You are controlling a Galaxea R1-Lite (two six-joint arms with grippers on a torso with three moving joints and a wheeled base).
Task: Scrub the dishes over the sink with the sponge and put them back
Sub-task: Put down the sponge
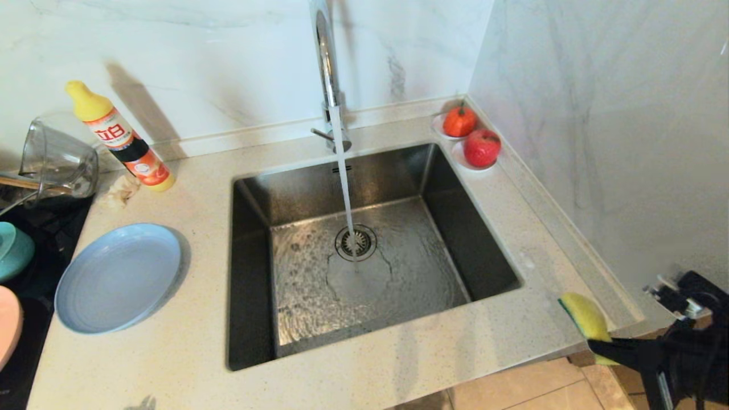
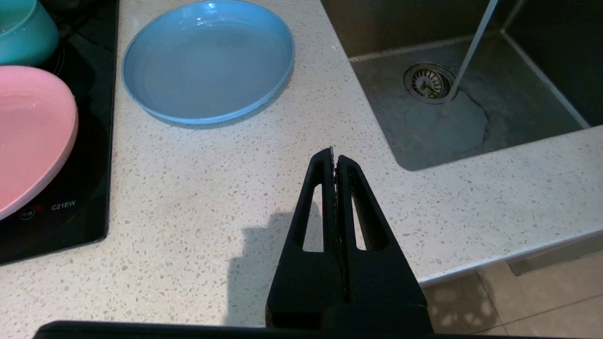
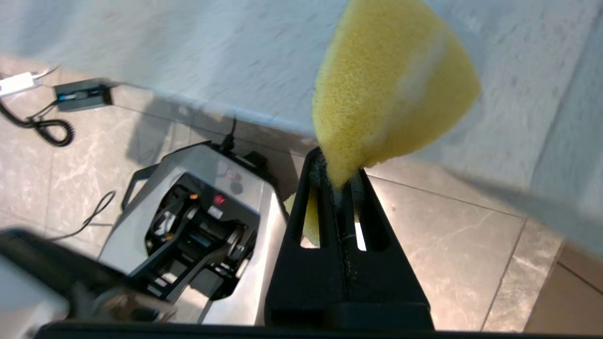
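The yellow sponge [image 1: 586, 319] [image 3: 391, 84], with its green layer along one edge, is pinched in my shut right gripper [image 1: 596, 345] [image 3: 337, 169], low off the counter's front right corner, right of the sink [image 1: 250, 273] [image 2: 518, 117]. Water runs from the faucet [image 1: 327, 62] onto the drain. The grey-blue plate [image 1: 117, 276] [image 2: 207, 61] lies on the counter left of the sink. The teal bowl [image 1: 12, 250] [image 2: 23, 28] and pink plate [image 1: 8, 324] [image 2: 28, 132] sit on the black cooktop. My left gripper [image 2: 334, 155] is shut and empty above the counter's front, out of the head view.
A dish-soap bottle [image 1: 122, 139] leans at the back left beside a tilted glass jug [image 1: 57, 156]. Two red-orange fruits [image 1: 481, 147] sit on saucers in the back right corner by the wall. The black cooktop [image 2: 70, 221] borders the counter's left.
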